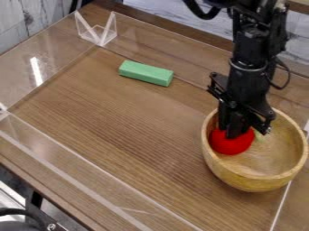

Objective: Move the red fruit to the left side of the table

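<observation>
Red fruit (229,142) sits inside the wooden bowl (256,149), against the bowl's left inner wall, with the black fingers (234,129) reaching straight down onto its top. The fingertips stand close on either side of the fruit and seem to touch it, but the dark metal hides the contact, so I cannot tell whether they are clamped on it or only part closed around it; the fruit looks to rest low in the bowl rather than lifted clear. Above the fingers the black arm (256,50) rises nearly upright and leaves the picture at the top edge. The bowl is pale wood, round and deep, and stands on the right side of the desk (108,126), near the right-hand acrylic wall. Its inside, to the right of the fruit, is bare wood beyond a bit of light green just beside the fruit. Well apart from it, towards the back and middle of the desk, lies a flat green block (146,72), turned at a slight angle to the desk's grain. The desk's surface is brown wood grain, edged by low clear acrylic walls (31,68); a clear corner piece (96,29) stands up at the far left corner. The left half of the desk shows only the wood grain and reflections from the acrylic.
</observation>
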